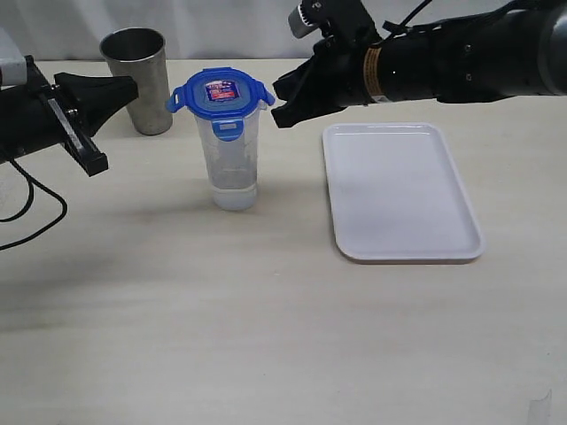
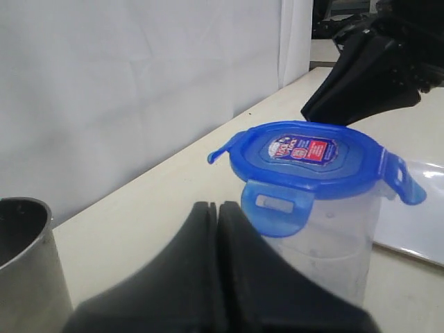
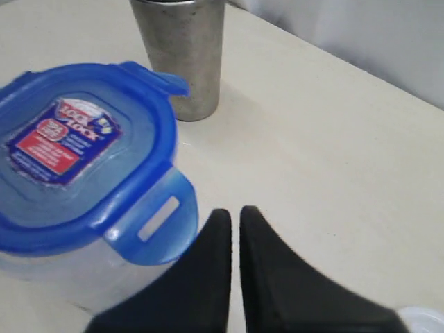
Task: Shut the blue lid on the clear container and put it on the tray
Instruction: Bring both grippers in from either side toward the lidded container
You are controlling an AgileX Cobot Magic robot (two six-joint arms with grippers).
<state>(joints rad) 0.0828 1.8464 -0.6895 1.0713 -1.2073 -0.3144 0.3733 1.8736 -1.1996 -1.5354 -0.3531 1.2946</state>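
Your blue lid (image 1: 220, 92) sits on the clear container (image 1: 232, 164), which stands upright on the bench (image 1: 266, 336), side flaps sticking out. The tray (image 1: 400, 190) lies near it, the steel cup (image 1: 137, 80) behind. The left jaws and right jaws flank the lid, each pressed together, gripping nothing.

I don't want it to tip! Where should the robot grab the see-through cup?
Mid-wall on the clear container, under the blue lid, probably from the tray side: it's upright and narrow, the lid's flaps stick out, and the steel cup sits on the other side.
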